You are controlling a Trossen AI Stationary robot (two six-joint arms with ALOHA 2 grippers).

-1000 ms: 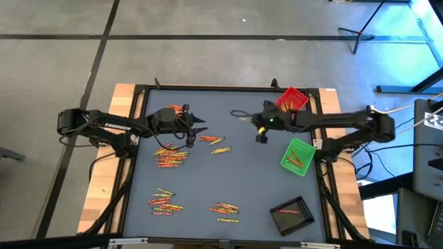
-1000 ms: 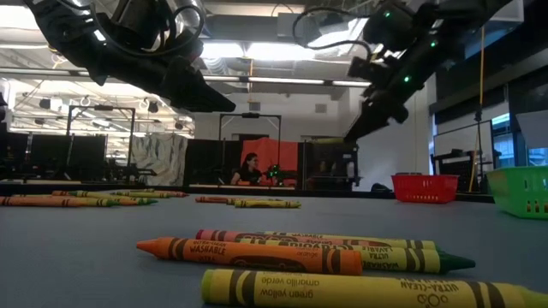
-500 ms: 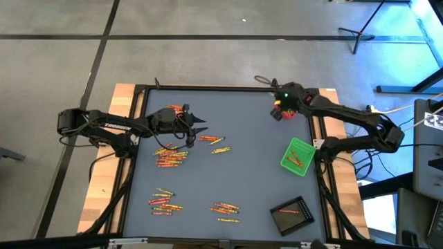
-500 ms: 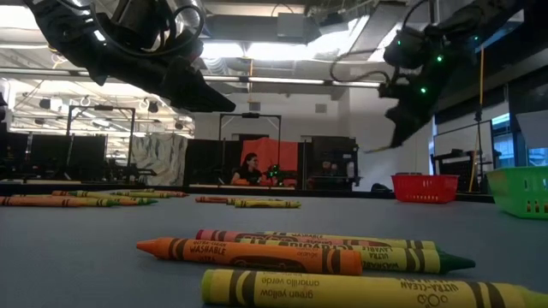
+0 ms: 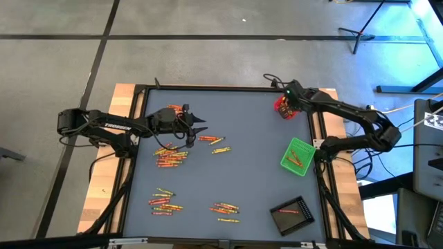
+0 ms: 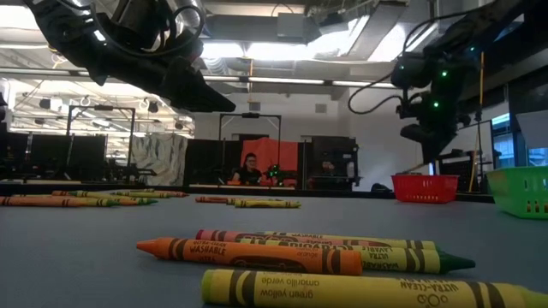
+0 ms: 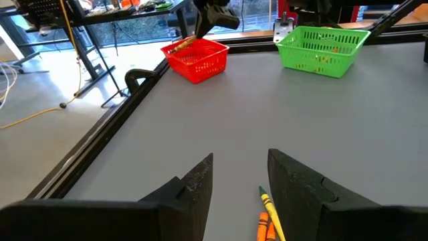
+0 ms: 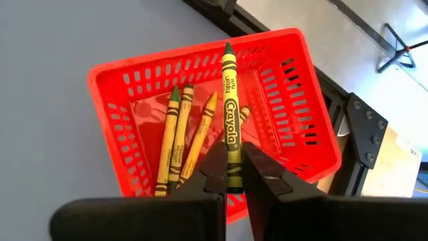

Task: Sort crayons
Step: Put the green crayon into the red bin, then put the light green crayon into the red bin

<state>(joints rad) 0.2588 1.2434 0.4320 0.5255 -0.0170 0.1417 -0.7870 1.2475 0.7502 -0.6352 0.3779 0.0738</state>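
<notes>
Grey counter (image 5: 242,173) is bordered by a raised black frame, with three trays kept along its right side. A yellow-green crayon (image 8: 229,127) is pinched in the right gripper (image 8: 231,175) directly above the red tray (image 8: 114,94), where several crayons (image 8: 175,144) already lie; a few are seen in the green tray (image 5: 298,156) and the black tray (image 5: 291,211). Most of the sorting is judged undone: loose piles (image 5: 171,156) are scattered over the counter's left and near parts. The left gripper (image 7: 239,175) is held open over crayons at the far left. Open counter is left between the piles and the trays, though the red tray sits close against the frame.
</notes>
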